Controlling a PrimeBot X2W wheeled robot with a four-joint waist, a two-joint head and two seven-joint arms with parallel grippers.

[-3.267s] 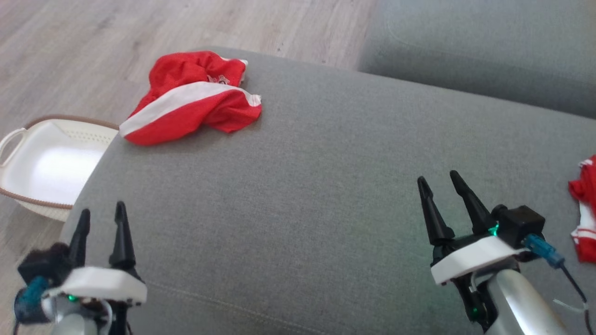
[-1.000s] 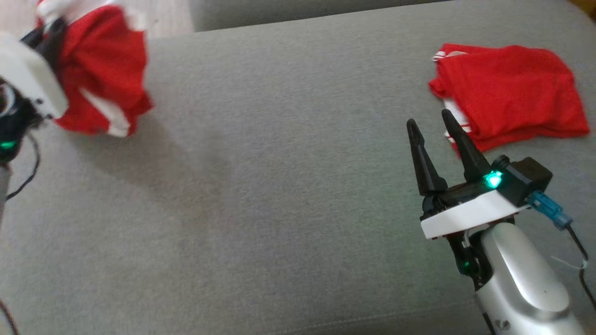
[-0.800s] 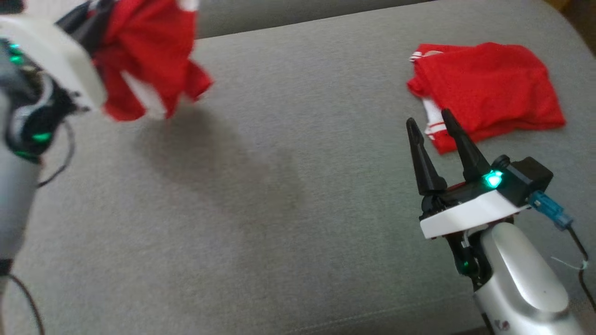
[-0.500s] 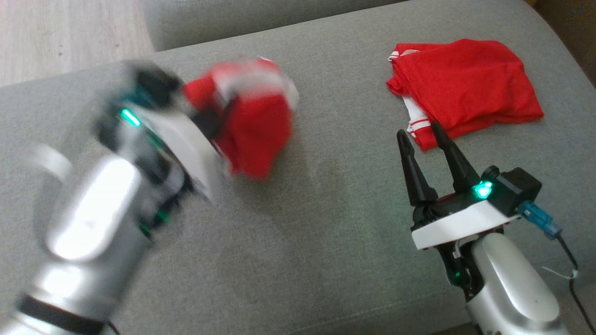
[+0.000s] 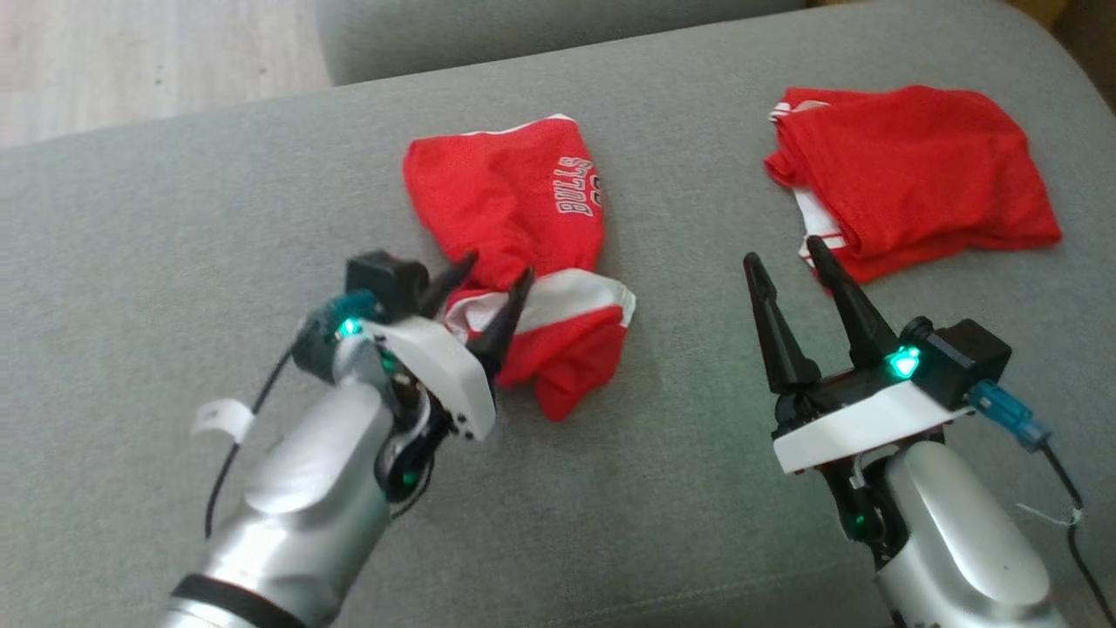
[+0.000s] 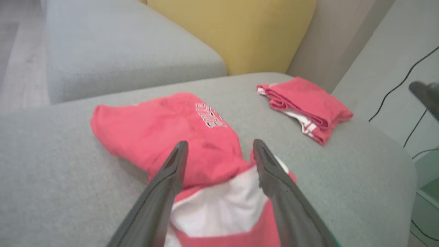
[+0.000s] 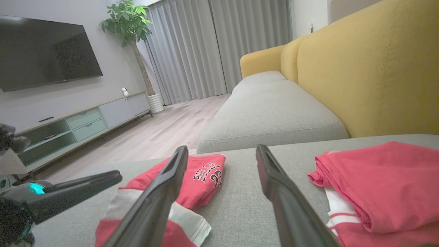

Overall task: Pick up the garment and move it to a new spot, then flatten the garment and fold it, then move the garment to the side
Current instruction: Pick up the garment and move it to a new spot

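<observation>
A grey cushion [image 5: 174,218] carries two red pieces of clothing, well apart. The garment [image 5: 514,209], crumpled, with a white band and lettering, lies near its middle. A folded shirt [image 5: 915,174] lies toward its right edge.

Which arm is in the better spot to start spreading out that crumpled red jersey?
Left. The left gripper is open and right at the crumpled jersey, straddling its near end. The right gripper is also open but hangs apart from it, nearer the folded garment.
</observation>
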